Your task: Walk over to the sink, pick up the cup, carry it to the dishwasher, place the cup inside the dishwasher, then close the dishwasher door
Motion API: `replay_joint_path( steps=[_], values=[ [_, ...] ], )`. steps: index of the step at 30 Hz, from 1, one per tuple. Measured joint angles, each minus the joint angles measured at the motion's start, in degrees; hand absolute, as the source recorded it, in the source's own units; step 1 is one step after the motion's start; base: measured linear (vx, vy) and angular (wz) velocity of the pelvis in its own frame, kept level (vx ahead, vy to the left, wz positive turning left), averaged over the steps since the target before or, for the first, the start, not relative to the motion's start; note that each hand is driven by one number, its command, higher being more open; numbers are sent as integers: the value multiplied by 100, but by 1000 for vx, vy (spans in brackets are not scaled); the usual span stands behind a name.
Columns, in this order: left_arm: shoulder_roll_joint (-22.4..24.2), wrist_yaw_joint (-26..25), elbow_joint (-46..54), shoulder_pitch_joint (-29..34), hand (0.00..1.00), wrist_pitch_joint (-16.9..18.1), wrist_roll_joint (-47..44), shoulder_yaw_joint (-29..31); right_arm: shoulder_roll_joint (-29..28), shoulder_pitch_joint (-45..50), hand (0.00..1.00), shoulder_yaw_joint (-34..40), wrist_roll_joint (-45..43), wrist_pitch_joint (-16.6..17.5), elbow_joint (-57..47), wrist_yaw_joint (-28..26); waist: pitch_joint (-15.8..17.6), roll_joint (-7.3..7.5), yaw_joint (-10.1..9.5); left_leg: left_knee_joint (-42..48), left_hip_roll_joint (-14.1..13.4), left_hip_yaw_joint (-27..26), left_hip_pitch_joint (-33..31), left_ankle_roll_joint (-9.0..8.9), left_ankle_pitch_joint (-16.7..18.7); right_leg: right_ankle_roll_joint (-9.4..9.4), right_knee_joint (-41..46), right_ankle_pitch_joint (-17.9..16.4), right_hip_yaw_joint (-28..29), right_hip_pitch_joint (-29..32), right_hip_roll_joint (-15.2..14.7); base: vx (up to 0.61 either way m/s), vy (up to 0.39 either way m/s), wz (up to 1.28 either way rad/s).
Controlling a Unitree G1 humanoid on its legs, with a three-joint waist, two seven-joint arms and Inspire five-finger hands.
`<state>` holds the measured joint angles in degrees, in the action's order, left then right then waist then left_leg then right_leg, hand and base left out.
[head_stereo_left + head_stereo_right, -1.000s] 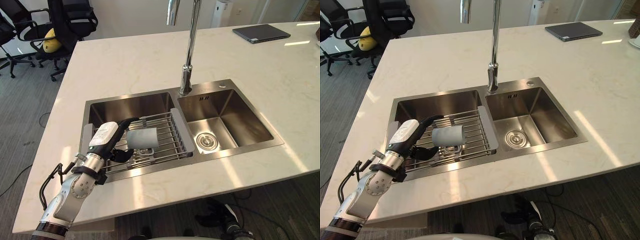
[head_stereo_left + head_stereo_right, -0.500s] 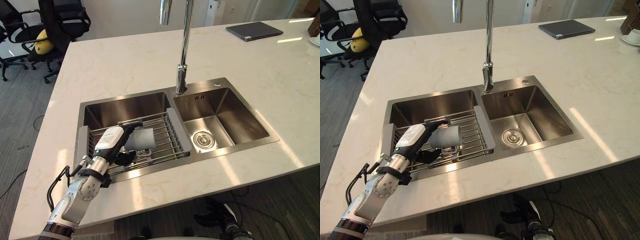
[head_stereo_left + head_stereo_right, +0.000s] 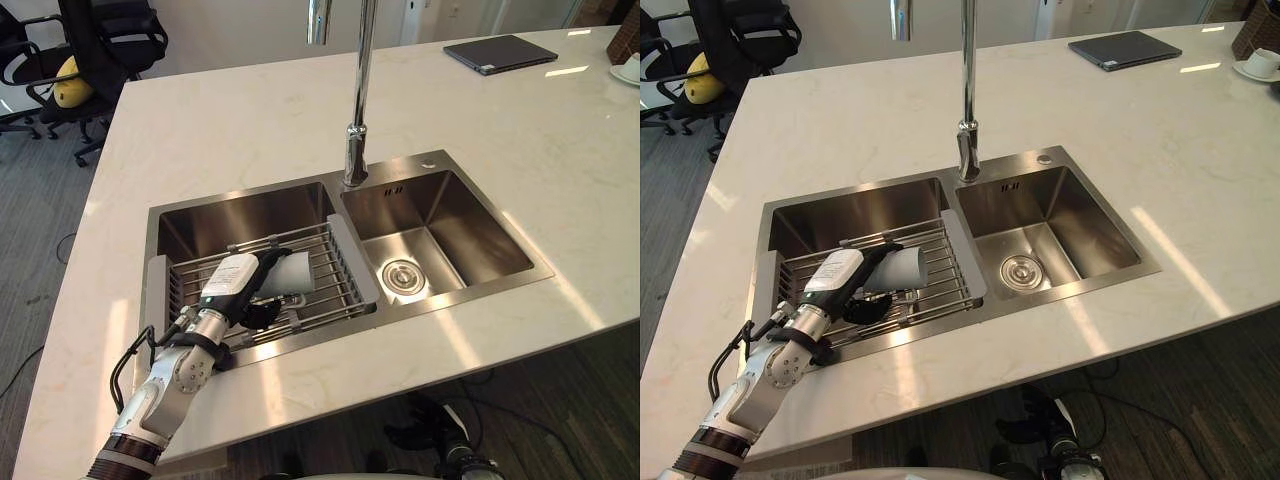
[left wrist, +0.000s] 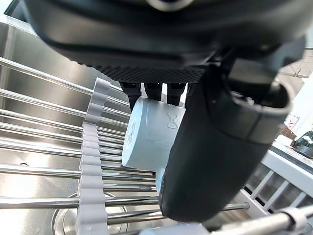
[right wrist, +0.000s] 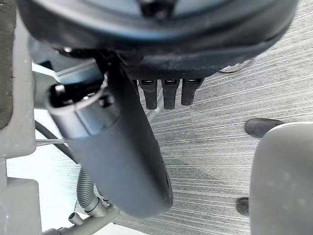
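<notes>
So the cup (image 3: 292, 271) is on its side at the wire rack (image 3: 330, 288), which spans the front part of the left basin of the sink (image 3: 240, 212). The left hand (image 3: 232, 285) is open around it, not gripping it yet: the fingers (image 4: 154, 91) are curled over the upper side and the thumb (image 4: 210, 147) comes round the near side, so the cup is between them. In the left wrist view the curved side of the cup faces the palm, with the rack bars running underneath. Honestly can't tell if the cup is resting on the bars or sitting just off them.

The right basin has nothing in it but the drain (image 3: 400, 273). The tall tap (image 3: 355, 150) stands at the back, right behind the divider between the two basins. The whole sink is sunk into a pale, marble-looking table (image 3: 230, 110). A closed dark laptop (image 3: 500, 52) sits near the far right corner, well away from the sink. Some black office chairs (image 3: 110, 30) stand past the far left corner.

The right hand (image 5: 122, 156) hangs over grey carpet floor (image 5: 234, 107), with fingers relaxed and nothing in it. A dark shoe (image 5: 263, 127) is on the floor nearby.
</notes>
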<state>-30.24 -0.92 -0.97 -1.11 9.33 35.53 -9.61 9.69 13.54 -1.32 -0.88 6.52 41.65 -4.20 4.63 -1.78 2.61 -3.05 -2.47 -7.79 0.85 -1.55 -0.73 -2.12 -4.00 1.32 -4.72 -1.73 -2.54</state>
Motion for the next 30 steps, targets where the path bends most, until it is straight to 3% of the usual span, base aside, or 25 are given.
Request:
replay_joint_path(
  steps=[4, 16, 25, 30],
  values=[
    [-12, -8, -200, -334, 30, -38, -6, 9, 0, 4, 90, 2, 0, -2, 0, -5, -7, -9, 14, -15, 4, -18, 1, 1, -1, -4, -7, 4, 15, 9, -2, -1, -1, -1],
    [30, -24, -216, -313, 30, -31, -301, 6, -14, -26, 90, 114, -8, -2, 13, 47, -9, -13, 129, -46, 13, -59, 47, 7, -5, -17, -33, 36, 50, -44, -9, 1, -1, -1],
    [479, -170, -50, 39, 30, -31, -760, 17, -21, 6, 90, 118, -12, -5, 16, 73, -9, -14, 105, -9, 46, -58, 144, 31, -21, -34, 22, 47, 57, -109, -50, -38, -2, 0],
    [727, -257, 557, 523, 30, -24, -1138, 188, -24, -1, 90, 120, -18, -11, 16, 92, -8, -14, 73, -13, 34, -123, 197, 33, -21, -35, 60, 47, 149, -108, -40, -29, -7, -8]
  ],
)
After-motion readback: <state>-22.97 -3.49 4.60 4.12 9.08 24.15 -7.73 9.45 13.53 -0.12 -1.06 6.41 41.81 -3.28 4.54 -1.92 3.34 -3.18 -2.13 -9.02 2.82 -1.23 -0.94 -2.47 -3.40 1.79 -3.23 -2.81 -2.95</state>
